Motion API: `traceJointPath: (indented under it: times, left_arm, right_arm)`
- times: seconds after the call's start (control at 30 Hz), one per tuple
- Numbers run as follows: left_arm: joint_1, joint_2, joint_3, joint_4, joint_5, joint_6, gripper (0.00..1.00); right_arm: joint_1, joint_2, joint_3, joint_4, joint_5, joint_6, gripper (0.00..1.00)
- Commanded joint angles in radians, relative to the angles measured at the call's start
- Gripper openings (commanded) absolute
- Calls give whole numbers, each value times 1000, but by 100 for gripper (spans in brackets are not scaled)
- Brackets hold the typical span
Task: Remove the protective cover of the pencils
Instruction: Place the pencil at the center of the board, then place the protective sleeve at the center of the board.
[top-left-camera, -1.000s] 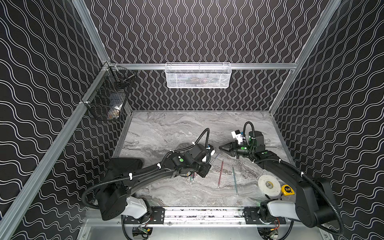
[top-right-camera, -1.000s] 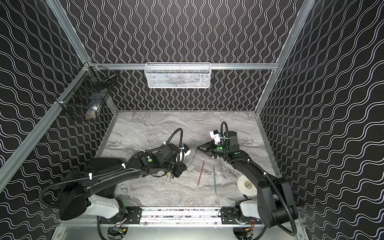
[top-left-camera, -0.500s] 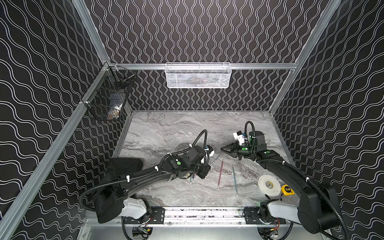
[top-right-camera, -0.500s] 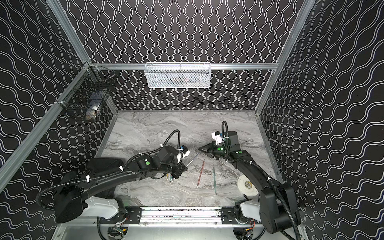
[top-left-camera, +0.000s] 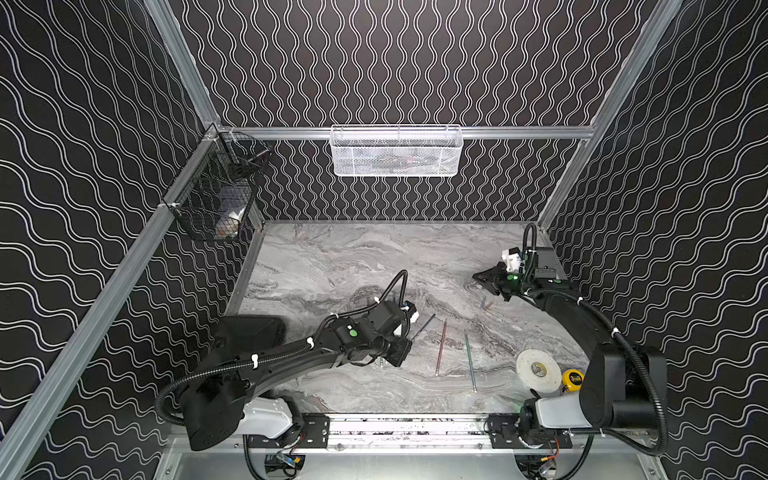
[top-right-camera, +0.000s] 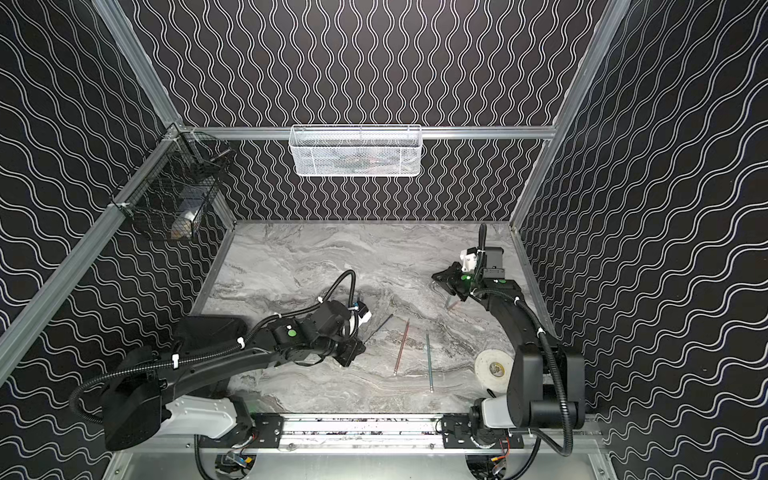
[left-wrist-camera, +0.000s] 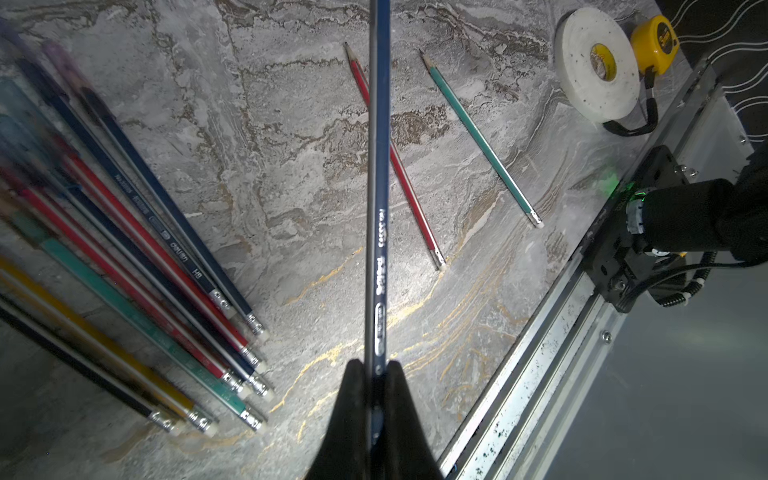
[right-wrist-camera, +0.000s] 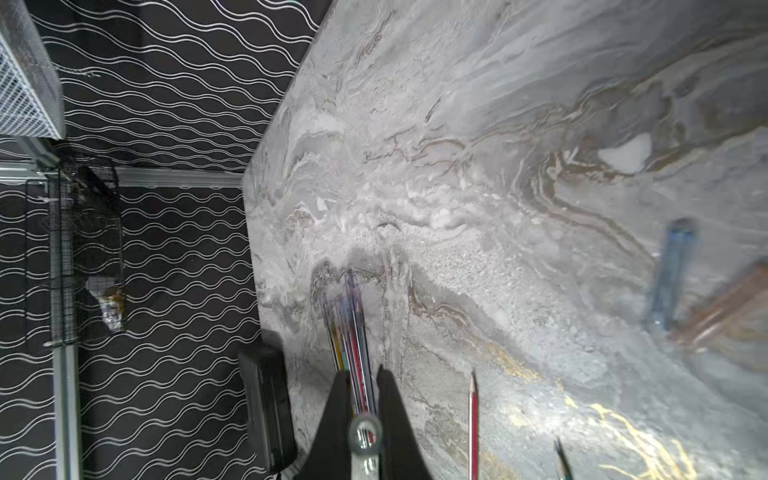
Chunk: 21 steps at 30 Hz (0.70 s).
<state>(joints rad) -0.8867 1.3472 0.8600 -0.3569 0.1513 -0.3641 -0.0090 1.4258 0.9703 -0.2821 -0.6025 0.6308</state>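
Left jaws pinch blue pencil (left-wrist-camera: 379, 166), right jaws clamp clear ringed piece (right-wrist-camera: 365, 432) (prob. cover): we'd lower the pencil flat onto table (left-wrist-camera: 270, 187) beside red pencil (left-wrist-camera: 418, 214), then release.

Blue pencil (left-wrist-camera: 376, 187), red pencil (left-wrist-camera: 415, 208), green pencil (left-wrist-camera: 479, 137) (table (left-wrist-camera: 270, 166): grey marble w/ gold veins).

Light: even overhead, surface (top-left-camera: 353, 257) bright.
Blur: pencils (left-wrist-camera: 137, 249) smeared in left wrist view; right wrist view soft.
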Motion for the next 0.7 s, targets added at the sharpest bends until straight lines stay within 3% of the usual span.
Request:
traceJointPath:
  times: [0.0,0.3,0.67]
  left_arm:
    - [2,27,33,-3,-20,2,0]
    - [3,135,27,163,-46,-131,0]
    - [3,187,26,210,-108,-136,0]
  right_arm:
    - [-22,-6,9,-144,155,-48,0]
    - [-90,-51,-125,-203,291,-16,0]
    - [-128,-1,-115,-249,414,-57,0]
